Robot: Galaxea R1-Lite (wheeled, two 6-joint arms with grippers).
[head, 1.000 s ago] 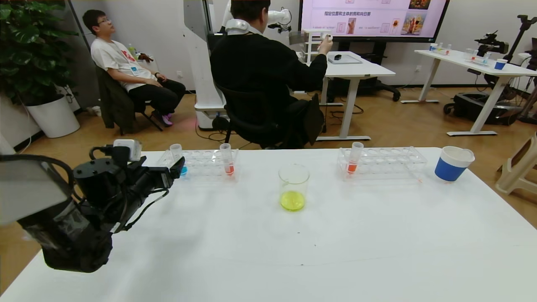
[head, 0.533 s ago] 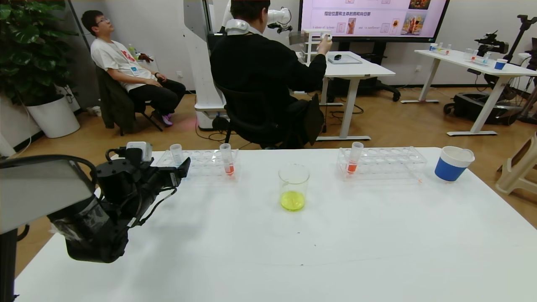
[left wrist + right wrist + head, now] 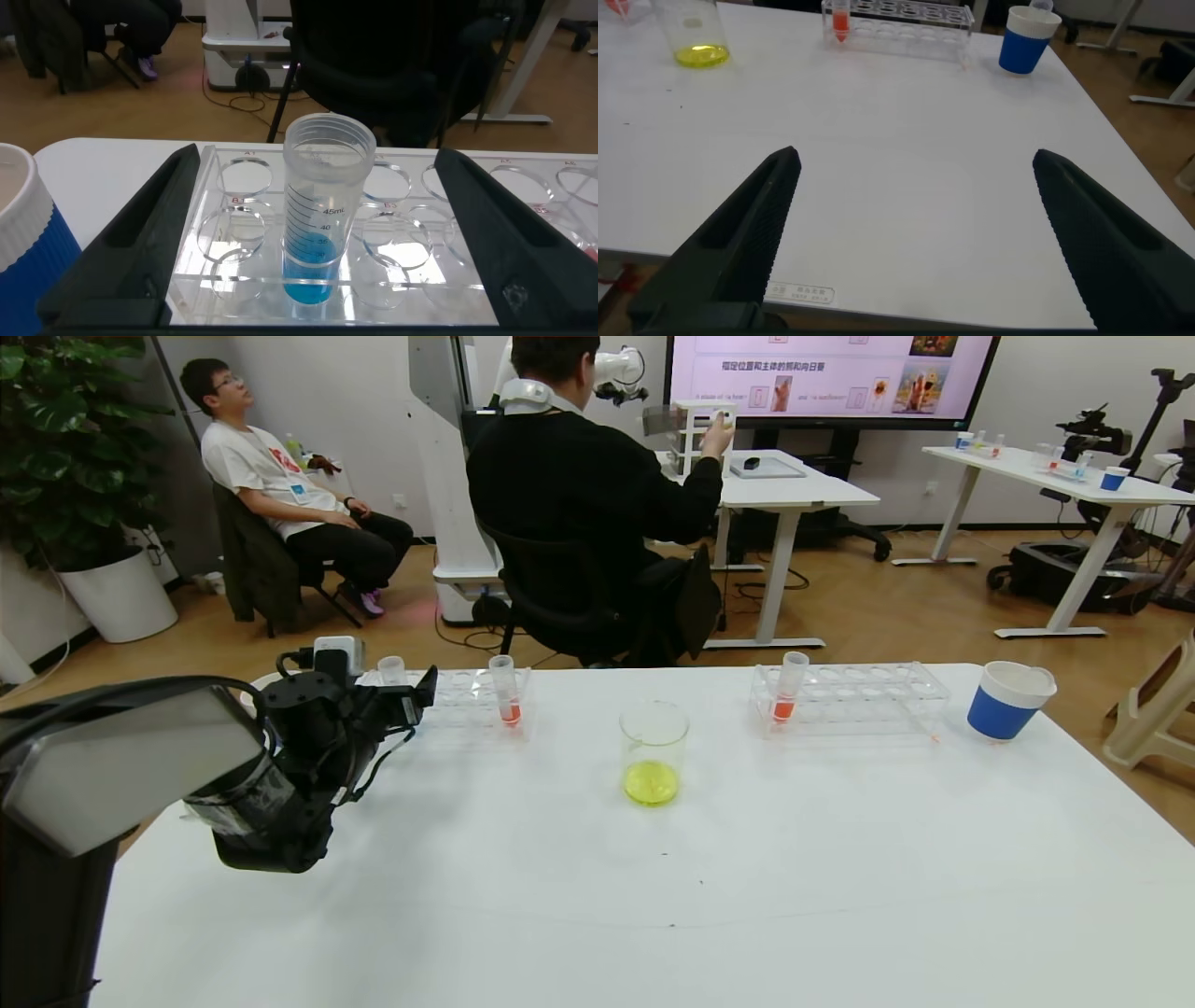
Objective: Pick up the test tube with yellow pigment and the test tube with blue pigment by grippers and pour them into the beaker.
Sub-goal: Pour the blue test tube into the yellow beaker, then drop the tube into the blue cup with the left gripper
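Observation:
The test tube with blue pigment point(image 3: 322, 215) stands upright in a clear rack point(image 3: 234, 271) at the table's far left. Its top shows behind the left arm in the head view point(image 3: 391, 669). My left gripper point(image 3: 318, 233) is open, one finger on each side of this tube, not touching it; in the head view it point(image 3: 415, 695) is at the rack's near left end. The beaker point(image 3: 653, 751) stands mid-table with yellow liquid in its bottom. The test tube with yellow pigment is out of view. My right gripper point(image 3: 915, 233) is open and empty over the table's near edge.
An orange-red tube point(image 3: 505, 691) stands in the left rack point(image 3: 467, 695) and another point(image 3: 789, 686) in the right rack point(image 3: 859, 700). A blue-and-white cup point(image 3: 1008, 700) stands at the far right. Another cup point(image 3: 28, 252) stands just beside my left gripper.
My left arm has moved forward and to the right, up to the left rack. Its open fingers now flank the blue tube. Nothing else on the table has moved.

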